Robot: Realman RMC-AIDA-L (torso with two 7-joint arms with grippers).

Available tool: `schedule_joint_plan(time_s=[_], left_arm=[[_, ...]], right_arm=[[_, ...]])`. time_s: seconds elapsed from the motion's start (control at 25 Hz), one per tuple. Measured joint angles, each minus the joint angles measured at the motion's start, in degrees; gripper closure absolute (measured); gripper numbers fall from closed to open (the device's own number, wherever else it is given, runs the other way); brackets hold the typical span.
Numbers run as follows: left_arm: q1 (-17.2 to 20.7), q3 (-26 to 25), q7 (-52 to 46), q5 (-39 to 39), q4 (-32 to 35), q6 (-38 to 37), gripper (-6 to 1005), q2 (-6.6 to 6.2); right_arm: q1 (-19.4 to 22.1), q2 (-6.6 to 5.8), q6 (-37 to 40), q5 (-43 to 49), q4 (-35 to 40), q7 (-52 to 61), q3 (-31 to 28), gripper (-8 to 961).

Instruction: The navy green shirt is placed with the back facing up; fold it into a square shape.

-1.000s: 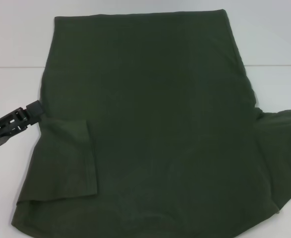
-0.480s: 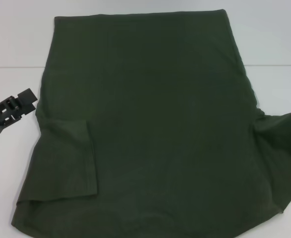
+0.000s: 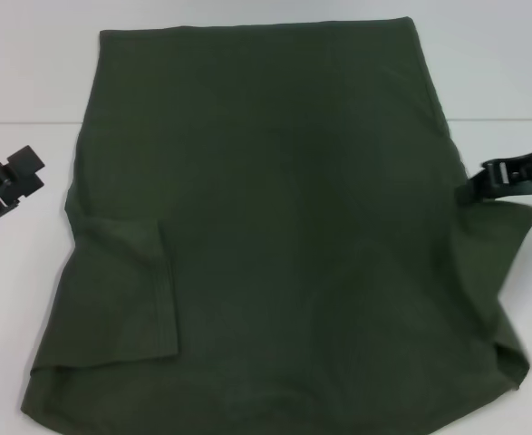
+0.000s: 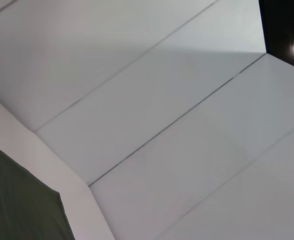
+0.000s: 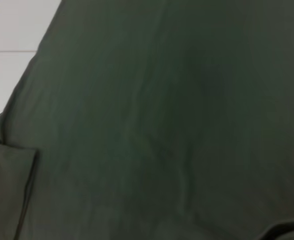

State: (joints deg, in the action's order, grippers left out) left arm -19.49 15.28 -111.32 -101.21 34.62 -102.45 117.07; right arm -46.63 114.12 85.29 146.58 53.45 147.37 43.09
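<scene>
Navy green shirt (image 3: pixel 284 227) flat on white counter (image 3: pixel 30 82), matte cotton. Left gripper (image 3: pixel 32 168) at 9 o'clock, clear (grip unclear). Right gripper (image 3: pixel 479 186) at sleeve, 3 o'clock, grip unclear.

The navy green shirt (image 3: pixel 284 227) lies flat, plain side up, left sleeve folded inward.

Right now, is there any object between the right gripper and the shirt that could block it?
Nothing visible does. The right gripper is already at the right edge of the navy green shirt, beside its right sleeve. The left gripper is off the cloth, over the table.
</scene>
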Motion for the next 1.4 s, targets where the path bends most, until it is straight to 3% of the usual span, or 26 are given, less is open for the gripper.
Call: schedule_joint_plan(time_s=[0.2,0.36,0.52,0.68,0.88,0.92,1.0,1.08,1.24,1.4], left_arm=[[0.14,-1.0,0.15,0.2,-0.06,0.44,111,0.0],[0.16,-1.7,0.31,0.23,-0.09,0.73,111,0.01],[0.16,-2.2,0.64,0.23,-0.09,0.9,112,0.0],[0.23,-2.31,0.79,0.23,-0.09,0.97,112,-0.23],[0.67,-2.02,-0.54,-0.61,0.15,0.58,112,-1.03],[1.15,-1.11,-3.24,-2.88,0.64,0.4,112,-2.21],[1.82,0.15,-8.57,-8.67,2.03,-0.46,112,-3.98],[2.66,0.55,-13.16,-14.18,4.45,-1.9,112,-4.77],[4.64,0.79,-18.75,-20.79,9.2,-3.77,114,-4.59],[5.74,0.38,-21.41,-25.65,10.21,-3.84,126,-4.47]], right_arm=[[-2.29,1.36,-2.22,0.02,-1.75,0.31,2.33,889],[-3.24,1.42,-4.26,-0.64,-5.2,-0.55,2.36,885],[-2.92,-0.51,-4.83,-6.92,-9.86,-2.95,-0.09,881],[-1.28,-3.92,-1.49,-21.37,-16.56,-12.0,-2.01,877],[1.81,-6.2,-1.37,-23.28,-15.28,-9.7,-2.16,693],[2.29,-6.52,-1.49,-22.53,-14.58,-8.79,-2.2,656],[3.45,-7.18,-2.01,-21.18,-13.15,-7.22,-2.68,495],[4.15,-7.66,-2.41,-20.75,-12.52,-6.52,-2.92,367],[4.55,-8.19,-2.77,-20.36,-12.4,-6.17,-3.0,178],[4.08,-8.11,-3.13,-18.95,-12.48,-5.94,-2.98,127]])
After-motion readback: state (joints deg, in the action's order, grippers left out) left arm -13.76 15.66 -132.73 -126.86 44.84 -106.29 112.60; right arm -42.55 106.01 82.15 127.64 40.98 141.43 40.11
